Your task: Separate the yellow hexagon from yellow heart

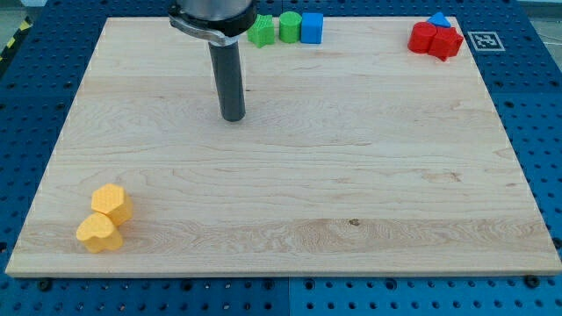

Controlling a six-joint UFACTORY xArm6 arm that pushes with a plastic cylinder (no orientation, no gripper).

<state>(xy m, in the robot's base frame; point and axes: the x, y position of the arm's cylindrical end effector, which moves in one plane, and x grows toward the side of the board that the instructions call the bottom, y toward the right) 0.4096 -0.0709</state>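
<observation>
My tip [233,118], a bare tool holding nothing, stands upper centre of the table [351,175]; the touching yellow hexagon [111,202] and yellow heart [99,233] lie far lower left.

Probably a lab: wooden board [290,167] on blue perforated table [536,105], fiducial tag [482,39].

Pale wood grain is showing across the board [290,158]. My tip [233,117] is looking dark grey. At 7 o'clock, the yellow hexagon [111,203] and yellow heart [98,233] are glowing orange-yellow. At 12 o'clock, green blocks [274,29] are sitting with a blue cube [312,27]; at 2 o'clock, red blocks [435,40] with a blue block [440,20].
</observation>
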